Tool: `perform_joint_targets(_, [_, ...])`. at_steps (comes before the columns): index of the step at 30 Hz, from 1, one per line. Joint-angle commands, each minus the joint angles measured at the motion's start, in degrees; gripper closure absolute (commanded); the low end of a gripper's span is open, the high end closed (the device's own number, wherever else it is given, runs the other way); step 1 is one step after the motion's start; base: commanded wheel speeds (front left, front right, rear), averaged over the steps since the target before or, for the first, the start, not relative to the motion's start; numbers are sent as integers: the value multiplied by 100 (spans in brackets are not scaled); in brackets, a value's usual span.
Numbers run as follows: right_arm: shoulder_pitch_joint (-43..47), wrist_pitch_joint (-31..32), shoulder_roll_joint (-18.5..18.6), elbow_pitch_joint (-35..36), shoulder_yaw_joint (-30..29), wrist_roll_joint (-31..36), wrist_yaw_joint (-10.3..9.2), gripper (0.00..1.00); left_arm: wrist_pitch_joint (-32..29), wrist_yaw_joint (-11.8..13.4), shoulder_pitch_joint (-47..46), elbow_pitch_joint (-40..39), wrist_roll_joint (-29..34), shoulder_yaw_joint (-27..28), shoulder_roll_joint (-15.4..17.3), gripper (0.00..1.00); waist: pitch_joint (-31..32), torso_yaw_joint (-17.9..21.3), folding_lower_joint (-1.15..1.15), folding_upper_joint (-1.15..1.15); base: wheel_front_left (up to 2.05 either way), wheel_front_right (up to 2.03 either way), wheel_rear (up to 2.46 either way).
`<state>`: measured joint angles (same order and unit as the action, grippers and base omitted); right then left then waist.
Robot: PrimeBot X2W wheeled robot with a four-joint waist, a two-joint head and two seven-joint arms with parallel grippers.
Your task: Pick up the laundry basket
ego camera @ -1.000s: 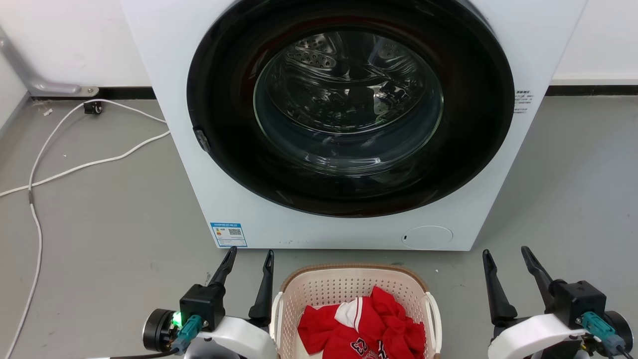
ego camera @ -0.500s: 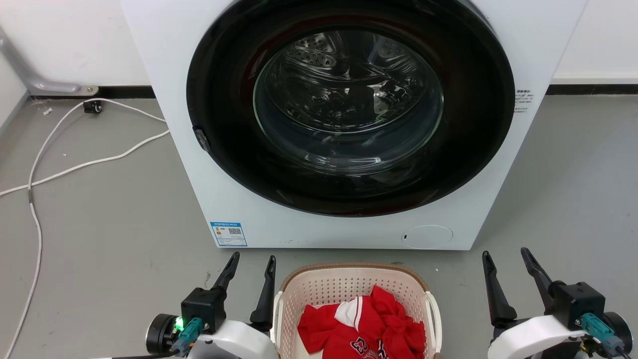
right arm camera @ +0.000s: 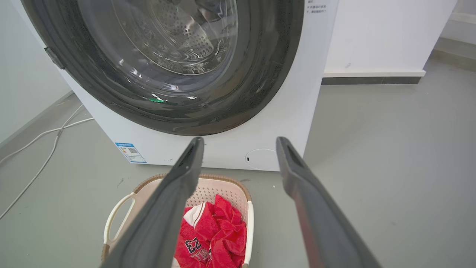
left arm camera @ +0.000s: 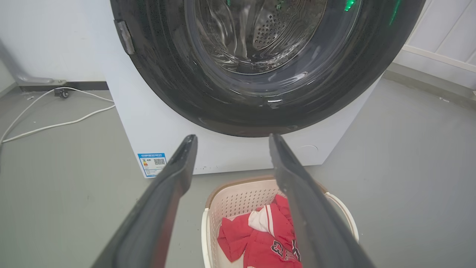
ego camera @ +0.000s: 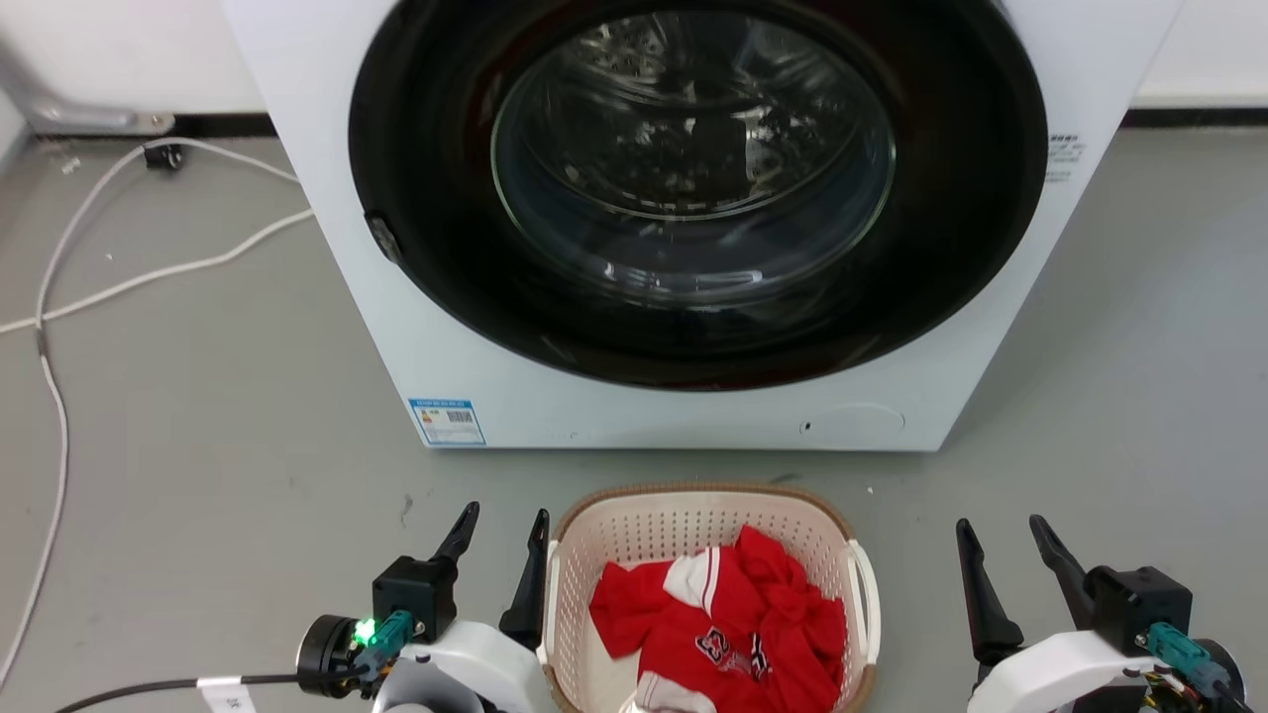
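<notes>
Bare floor [ego camera: 218,495] is open L and R of the laundry basket [ego camera: 634,535]. My left hand [ego camera: 505,511], fingers apart, sits just beside the basket's L side, so little room there. My right hand [ego camera: 999,523], also spread, has clear floor btwn it and the R side. The washing machine [ego camera: 594,421] blocks the far side; only a narrow floor strip before the rim. A white cable [ego camera: 213,262] lies far L, well apart.

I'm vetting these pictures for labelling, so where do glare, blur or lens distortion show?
Head view: even light, basket sharp; pale reflections streak the washer door. Left wrist view: wide-angle bending of that door, green glints on its glass, the left tool soft near the lens. Right wrist view: the same bending, one green glint, the right tool soft up close.
</notes>
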<state>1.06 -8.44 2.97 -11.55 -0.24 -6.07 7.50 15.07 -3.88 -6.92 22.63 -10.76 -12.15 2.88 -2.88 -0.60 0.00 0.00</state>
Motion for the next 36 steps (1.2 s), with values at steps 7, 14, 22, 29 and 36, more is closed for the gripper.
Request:
perform_joint_targets(7, [-495, -108, -14, -788, 3, -153, -2, 0, 15, -128, -706, 1057, -4, 45, 8, 0, -1024, 163, 0, 0, 0, 0, 0])
perform_joint_targets(14, [-1104, -210, -13, -1570, 50, -253, -2, 0, 15, -213, -1414, 1942, -102, 97, 64, 0, -1729, 256, 0, 0, 0, 0, 0])
perform_joint_targets(22, [-2227, -230, -13, -2752, 325, -398, -2, 0, -3, -315, -2477, 3135, -398, 184, 146, 0, -2682, 392, 0, 0, 0, 0, 0])
perform_joint_targets(29, [-3256, -92, -12, -3828, 767, -714, -2, 0, -249, -358, -3337, 3925, -758, 63, 224, 0, -3348, 475, 0, 0, 0, 0, 0])
perform_joint_targets(36, [-4238, 56, -10, -4726, 1576, -1332, -2, 0, -771, -363, -3957, 4325, -1355, -435, 398, 0, -3901, 549, 0, 0, 0, 0, 0])
